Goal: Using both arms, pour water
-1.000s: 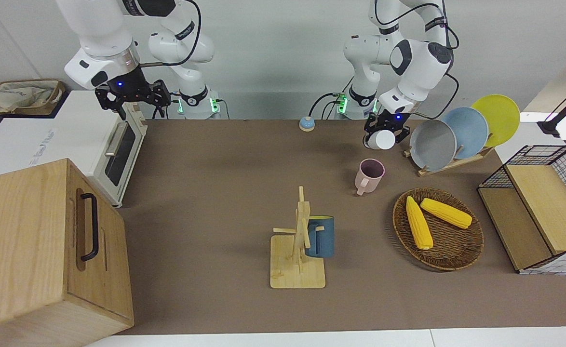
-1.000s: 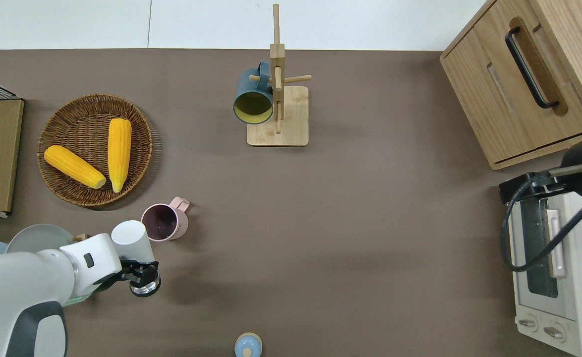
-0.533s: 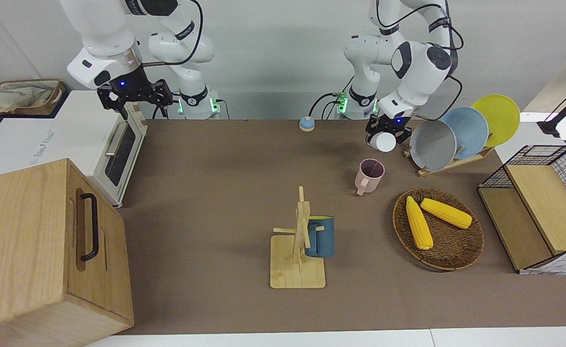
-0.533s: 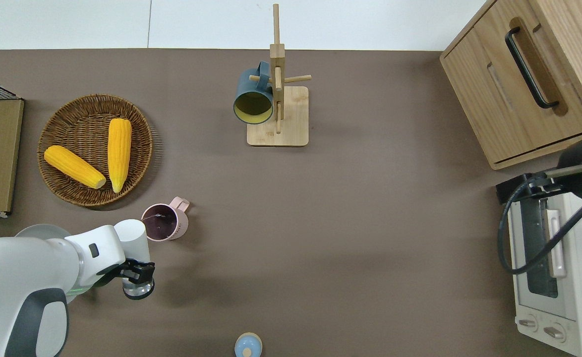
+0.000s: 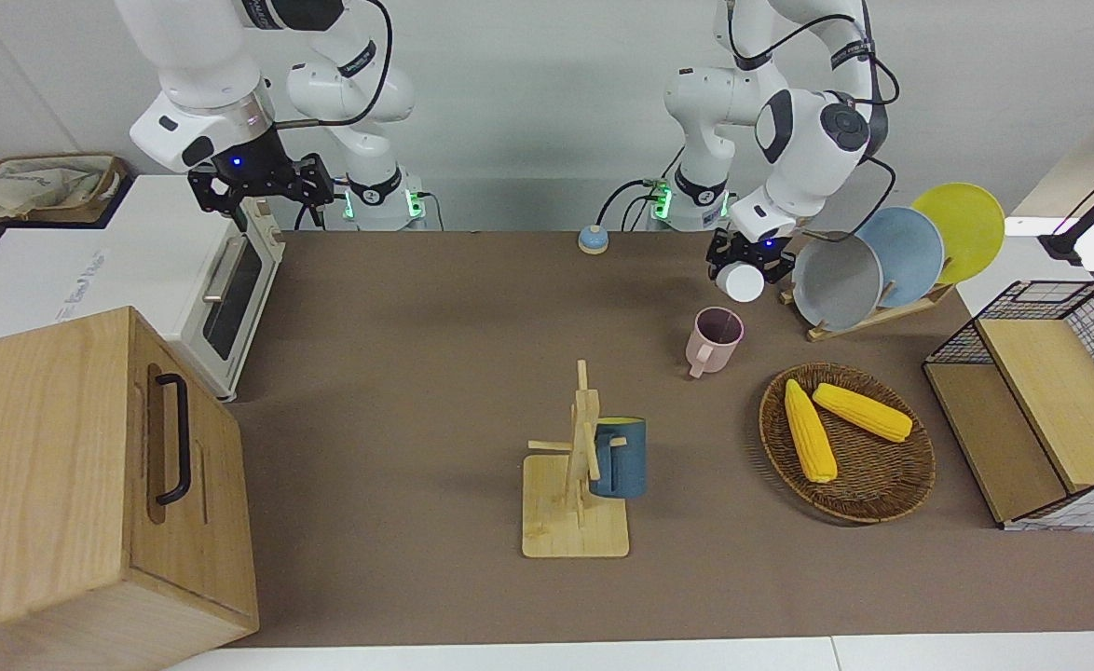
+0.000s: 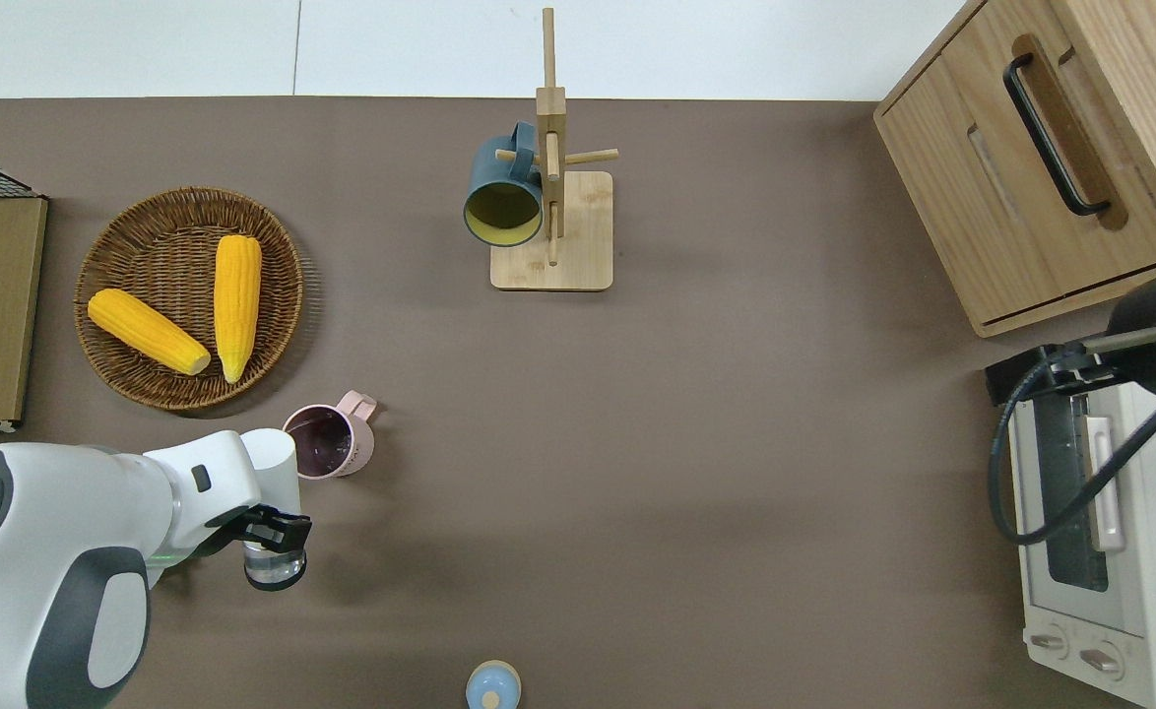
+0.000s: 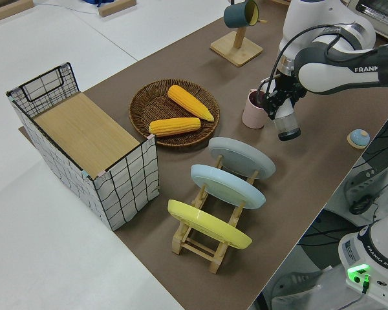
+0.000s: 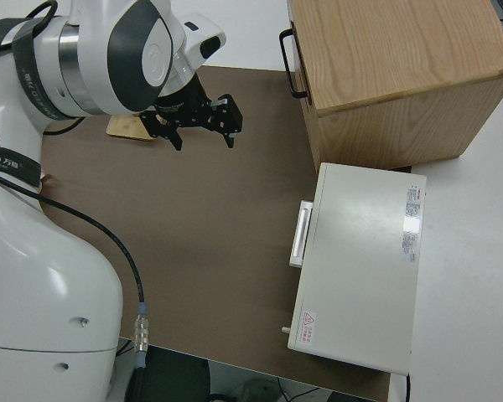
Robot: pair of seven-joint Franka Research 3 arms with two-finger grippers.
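My left gripper (image 6: 269, 538) is shut on a small white container with a clear end (image 6: 274, 568) and holds it up over the table mat. The container is over a spot closer to the robots than the pink mug (image 6: 328, 444). In the left side view the container (image 7: 286, 124) hangs slightly tilted under the gripper (image 7: 279, 103), beside the pink mug (image 7: 253, 108), which stands upright with its dark inside showing. In the front view the container's white end shows under the left gripper. My right gripper (image 8: 203, 126) is parked, open and holding nothing.
A mug tree with a dark blue mug (image 5: 618, 457) stands mid-table. A wicker basket (image 5: 882, 499) of corn, a plate rack (image 5: 882, 256) and a wire crate (image 5: 1050, 401) fill the left arm's end. A toaster oven (image 5: 221, 280) and a wooden cabinet (image 5: 72, 466) fill the right arm's end.
The left arm's wrist has turned. The right gripper has not moved.
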